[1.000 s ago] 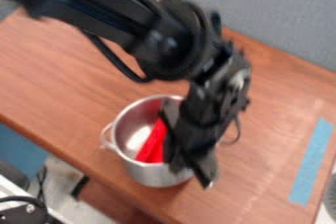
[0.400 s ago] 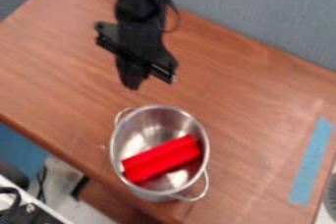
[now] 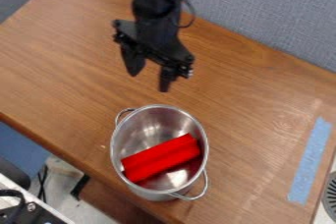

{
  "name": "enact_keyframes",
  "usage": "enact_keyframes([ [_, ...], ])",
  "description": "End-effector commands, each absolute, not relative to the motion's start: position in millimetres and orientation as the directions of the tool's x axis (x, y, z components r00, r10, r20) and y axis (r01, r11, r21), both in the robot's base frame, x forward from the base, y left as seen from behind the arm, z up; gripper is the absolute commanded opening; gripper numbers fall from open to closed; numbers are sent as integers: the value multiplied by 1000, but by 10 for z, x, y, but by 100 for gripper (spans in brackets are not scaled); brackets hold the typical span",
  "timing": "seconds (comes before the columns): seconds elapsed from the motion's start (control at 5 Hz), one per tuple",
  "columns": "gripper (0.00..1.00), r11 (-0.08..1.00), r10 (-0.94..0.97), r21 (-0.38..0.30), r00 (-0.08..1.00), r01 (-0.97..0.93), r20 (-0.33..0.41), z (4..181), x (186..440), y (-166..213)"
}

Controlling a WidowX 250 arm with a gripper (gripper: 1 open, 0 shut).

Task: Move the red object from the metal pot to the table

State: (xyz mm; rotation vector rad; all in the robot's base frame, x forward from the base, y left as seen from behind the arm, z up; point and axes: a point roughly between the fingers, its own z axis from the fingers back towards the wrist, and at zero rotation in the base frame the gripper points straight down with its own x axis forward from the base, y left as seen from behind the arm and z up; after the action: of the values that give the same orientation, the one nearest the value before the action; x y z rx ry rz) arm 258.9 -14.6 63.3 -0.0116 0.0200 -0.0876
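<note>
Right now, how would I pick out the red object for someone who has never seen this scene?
Find the brown wooden table, then the shiny metal pot near its front edge, below the open gripper. The red object lies inside it: a long block, the only bright red thing there.

The metal pot (image 3: 160,152) is shiny polished steel, pretty much a mirror inside, and the red object (image 3: 160,159) lying in it looks like smooth, slightly glossy plastic. Under the pot, the table (image 3: 66,61) is brown wood-grain with a soft satin sheen. The gripper (image 3: 151,75) above the pot is matt black.
</note>
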Motion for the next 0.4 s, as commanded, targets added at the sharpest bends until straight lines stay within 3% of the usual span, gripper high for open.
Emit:
enact_keyframes([
  [0.0,100,981,-194,-10,980,195,47,1142,2509,-312],
  [0.2,100,931,-362,-36,931,363,44,1061,2242,-378],
])
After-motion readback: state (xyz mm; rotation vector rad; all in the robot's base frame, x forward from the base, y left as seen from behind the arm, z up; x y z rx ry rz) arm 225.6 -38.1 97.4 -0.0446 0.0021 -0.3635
